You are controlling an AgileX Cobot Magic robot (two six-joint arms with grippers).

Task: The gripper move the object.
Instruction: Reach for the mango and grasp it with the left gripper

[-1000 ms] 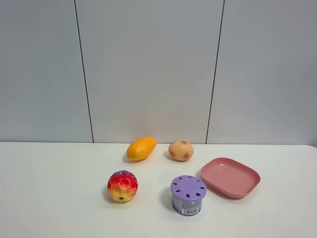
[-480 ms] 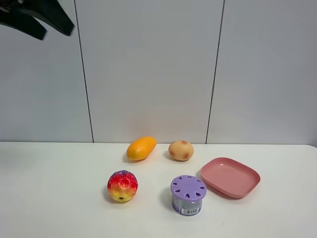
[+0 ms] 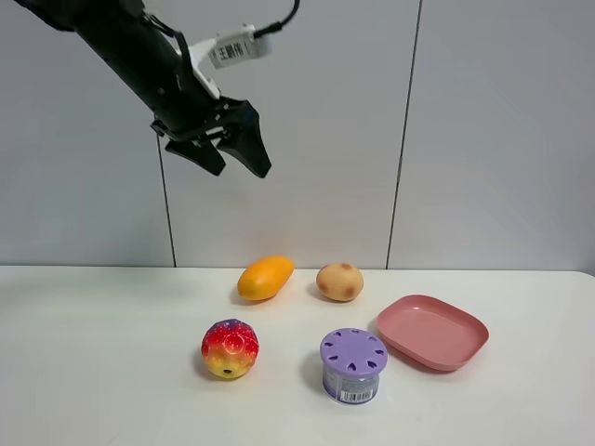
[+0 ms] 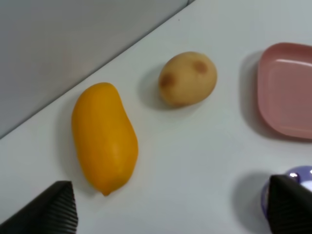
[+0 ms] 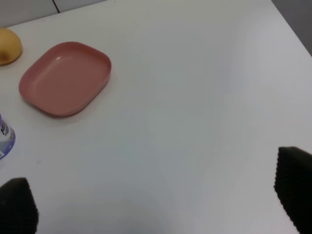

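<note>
Hanging high above the worktop (image 3: 93,372), the left pincer (image 3: 240,167) is released: its two black fingers stand spread apart with nothing between them. A small white box (image 3: 231,48) with a cable sits on the arm just behind it. In the high view the pincer is well above the mango (image 3: 265,277) and a little to its left, with no contact.

The mango lies on its side on the worktop, close to the back wall. A potato (image 3: 339,282) rests just beside it on the right, with a gap between them. A red-yellow ball (image 3: 230,348) sits nearer the front, ahead of the mango. A purple-lidded can (image 3: 353,364) stands upright ahead of the potato. A pink plate (image 3: 432,332) lies near the can on its right, holding nothing.

The left wrist view confirms the left pincer (image 4: 170,209) as released, fingertips wide apart. The mango (image 4: 104,137) lies nearer one fingertip, touching neither. The potato (image 4: 187,79) and plate (image 4: 287,92) lie beyond.

The right pincer (image 5: 156,195) is likewise released, fingertips wide apart over bare worktop, with the plate (image 5: 66,78) well apart from it.
</note>
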